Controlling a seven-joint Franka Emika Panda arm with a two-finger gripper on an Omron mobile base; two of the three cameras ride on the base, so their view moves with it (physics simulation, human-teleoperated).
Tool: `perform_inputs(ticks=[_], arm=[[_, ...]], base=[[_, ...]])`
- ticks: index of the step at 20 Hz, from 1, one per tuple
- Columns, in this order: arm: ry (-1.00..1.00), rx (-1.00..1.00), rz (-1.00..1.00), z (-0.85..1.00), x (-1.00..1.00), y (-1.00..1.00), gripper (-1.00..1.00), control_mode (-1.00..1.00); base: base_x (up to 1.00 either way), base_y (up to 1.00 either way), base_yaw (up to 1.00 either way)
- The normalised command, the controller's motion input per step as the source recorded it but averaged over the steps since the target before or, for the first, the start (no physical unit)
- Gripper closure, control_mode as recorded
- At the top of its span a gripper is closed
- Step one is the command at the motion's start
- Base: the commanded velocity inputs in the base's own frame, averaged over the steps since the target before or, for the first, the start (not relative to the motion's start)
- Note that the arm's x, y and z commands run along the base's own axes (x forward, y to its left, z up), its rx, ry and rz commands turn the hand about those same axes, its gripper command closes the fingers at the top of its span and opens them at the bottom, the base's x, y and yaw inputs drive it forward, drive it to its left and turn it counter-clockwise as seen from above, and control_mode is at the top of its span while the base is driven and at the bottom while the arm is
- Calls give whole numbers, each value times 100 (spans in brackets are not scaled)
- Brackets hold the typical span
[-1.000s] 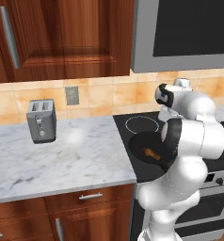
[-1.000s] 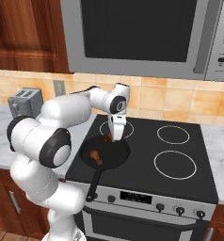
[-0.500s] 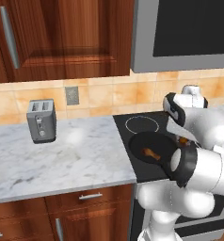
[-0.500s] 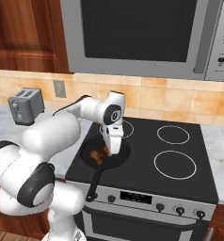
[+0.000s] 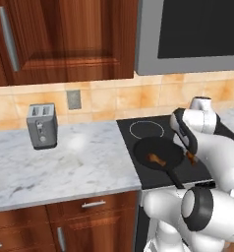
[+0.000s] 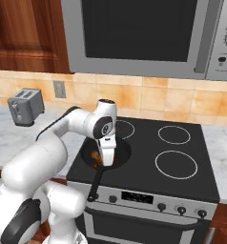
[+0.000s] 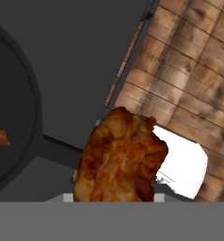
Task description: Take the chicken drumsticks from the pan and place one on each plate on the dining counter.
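Gripper (image 6: 106, 161) clamped on one drumstick (image 7: 121, 157), lifted above the pan's handle near the stove's front edge; second drumstick (image 5: 156, 159) lying in the pan (image 5: 158, 153) on the stove (image 6: 182, 178); toaster (image 5: 41, 125) on the marble worktop (image 5: 65, 162) to the left

The round shallow black frying pan (image 5: 157, 154) sits on the glossy black glass stovetop (image 6: 182, 162), which carries thin white burner rings. In the pan lies an orange-brown glossy chicken drumstick (image 5: 156, 159). Left of the stovetop, the white-grey veined marble worktop (image 5: 65, 165) bears a silver-grey metal toaster (image 5: 41, 125).
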Motion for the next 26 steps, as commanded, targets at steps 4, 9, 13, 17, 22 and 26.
perform_inputs(ticks=[4, 9, 13, 17, 22, 26], arm=[[0, 0, 0, 0, 0, 0, 100, 100], [0, 0, 0, 0, 0, 0, 100, 100], [0, 0, 0, 0, 0, 0, 100, 100], [0, 0, 0, 0, 0, 0, 100, 100], [0, 0, 0, 0, 0, 0, 100, 100], [0, 0, 0, 0, 0, 0, 100, 100]], base=[[-55, 0, -39], [-54, 0, -64], [-16, 0, -79], [-2, -6, -80], [-2, -19, -78], [-3, -38, -75]])
